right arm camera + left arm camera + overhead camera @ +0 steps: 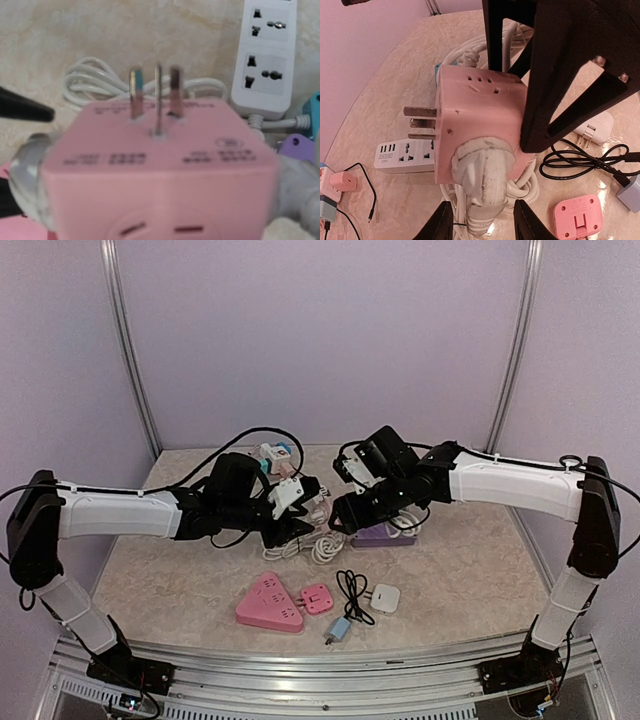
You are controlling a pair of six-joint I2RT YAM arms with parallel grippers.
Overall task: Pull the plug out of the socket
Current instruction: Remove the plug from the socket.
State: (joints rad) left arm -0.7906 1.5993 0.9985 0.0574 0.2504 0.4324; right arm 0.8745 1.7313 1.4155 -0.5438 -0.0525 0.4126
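Socket [480, 115], a pink cube, is held up off the table just right of the white strip [405, 155] in the left wrist view, bare prongs pointing toward the strip. Right gripper [343, 512] is clamped on the socket from the side away from the strip. Plug [482, 185], white and rounded, sits seated in the face turned to the left wrist. Left gripper [484, 222] straddles the plug with its fingers [442, 222] close on either side; I cannot tell if they bite yet

Risks, as I judge them: the plug is smooth and rounded, so a grip near its tail could slide off. A pull not square to the face could twist the socket in the right jaws. The cord [530, 187] coiled below may drag and resist
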